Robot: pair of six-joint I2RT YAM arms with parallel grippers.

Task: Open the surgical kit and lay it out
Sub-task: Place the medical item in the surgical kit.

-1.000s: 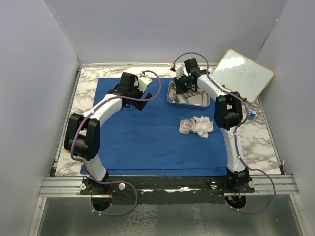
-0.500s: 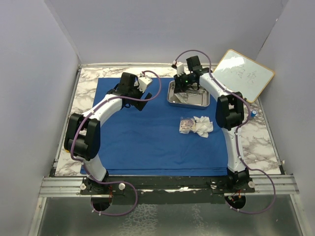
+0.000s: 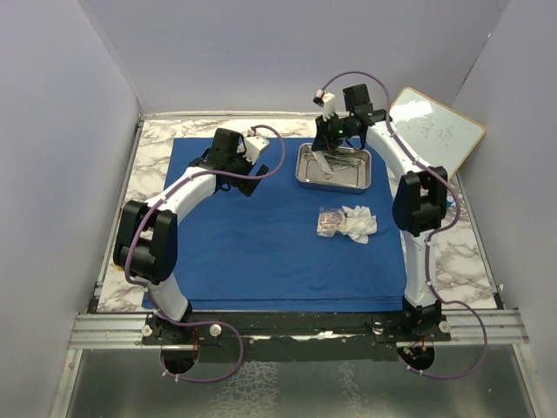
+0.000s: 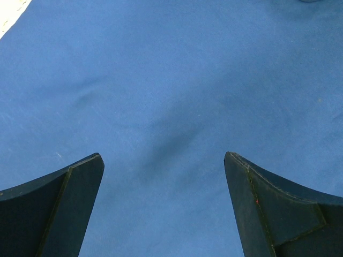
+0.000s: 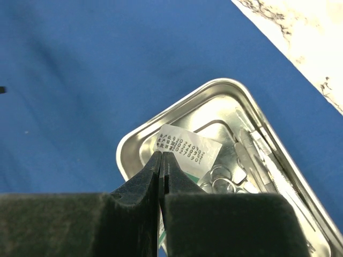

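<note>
Judging from how things lie, the opening is done and the laying-out is partway. The royal-blue cloth wrap (image 3: 261, 252) is spread flat over the marble bench (image 3: 457, 257), and the steel tray (image 3: 352, 177) sits on its far right part. A wad of white gauze (image 3: 359, 222) and a clear packet (image 3: 328, 223) lie side by side on the cloth nearer the arms, apart from the tray.

The right pincer (image 5: 161, 156) is closed tight on the edge of a small labelled packet (image 5: 187, 147), holding it over one corner of the tray. Whether the packet hangs wholly free I cannot tell. In the tray lie forceps or tweezers (image 5: 257, 155) and small scissors (image 5: 221, 176), not yet set out.

The left pincer (image 4: 163, 160) stands spread wide with nothing in it, over bare cloth to the left of the tray.

By my reading, what is left is to put down the packet and then lay out the instruments.
</note>
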